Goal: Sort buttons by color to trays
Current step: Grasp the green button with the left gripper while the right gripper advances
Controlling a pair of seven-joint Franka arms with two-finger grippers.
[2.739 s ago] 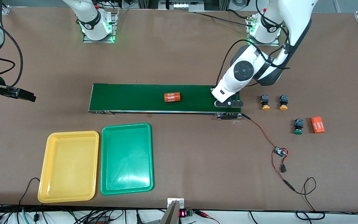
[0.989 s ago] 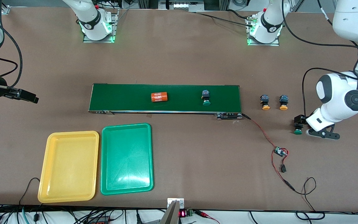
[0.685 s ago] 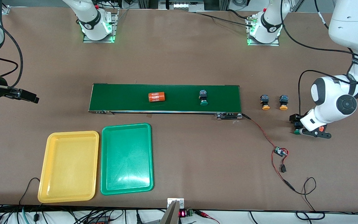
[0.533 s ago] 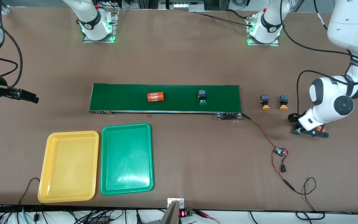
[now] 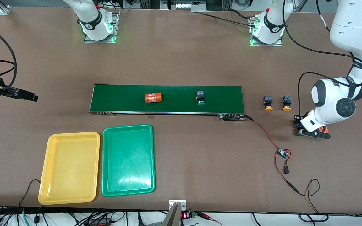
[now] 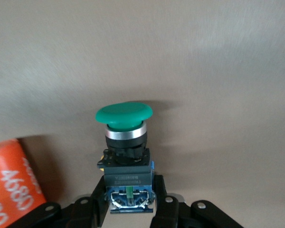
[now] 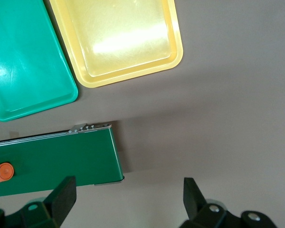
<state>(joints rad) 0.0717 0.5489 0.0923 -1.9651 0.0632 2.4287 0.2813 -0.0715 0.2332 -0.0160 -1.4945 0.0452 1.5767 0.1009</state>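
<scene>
Front view: the left gripper (image 5: 301, 129) sits low at the left arm's end of the table, closed on a green button (image 5: 299, 133) lying on its side. The right gripper (image 5: 27, 95) waits, wide open, holding nothing.

Left wrist view: fingers (image 6: 99, 202) clamp the button's black-blue body (image 6: 128, 187); its green cap (image 6: 124, 114) points straight away along the jaws' line, beside an orange cylinder (image 6: 12, 183).

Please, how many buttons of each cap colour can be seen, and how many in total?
Green-capped buttons: 2 (one on the conveyor belt at, one in the left tool at)
Yellow-capped buttons: 2 ()
Total: 4
</scene>
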